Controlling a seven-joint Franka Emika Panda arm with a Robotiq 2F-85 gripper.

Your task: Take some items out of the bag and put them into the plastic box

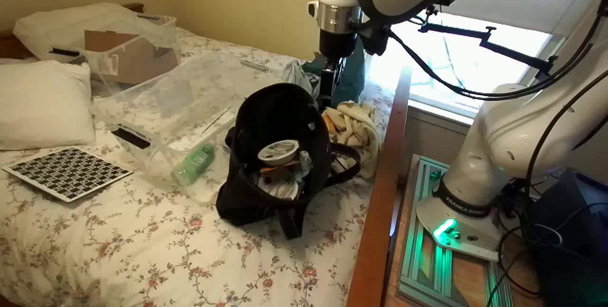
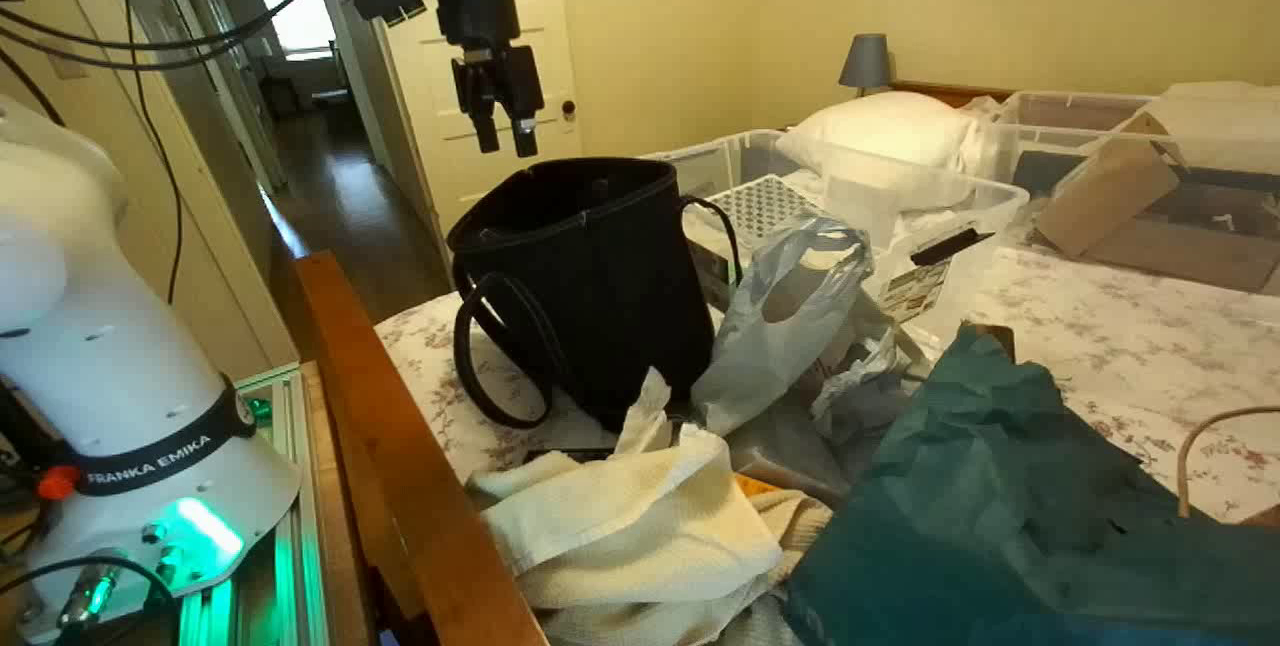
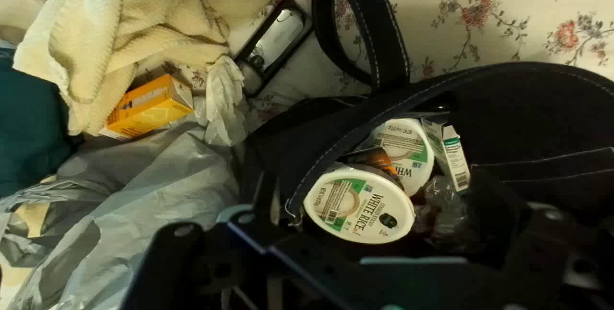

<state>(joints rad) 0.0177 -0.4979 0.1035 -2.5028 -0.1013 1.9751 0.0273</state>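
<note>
Gripper seen spread, empty; if lowered off-centre, bag (soft-looking) could be snagged and rice tub missed.

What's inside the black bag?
Inside the black bag: one white rice tub, another tub, something orange, a white-and-green box and clear plastic. Whatever lies under them is covered and can't be seen.

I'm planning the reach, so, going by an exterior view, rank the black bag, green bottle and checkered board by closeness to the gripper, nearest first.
1. Black bag: just below the gripper.
2. Green bottle: left of the bag in that exterior view.
3. Checkered board: farthest left of the three.
</note>
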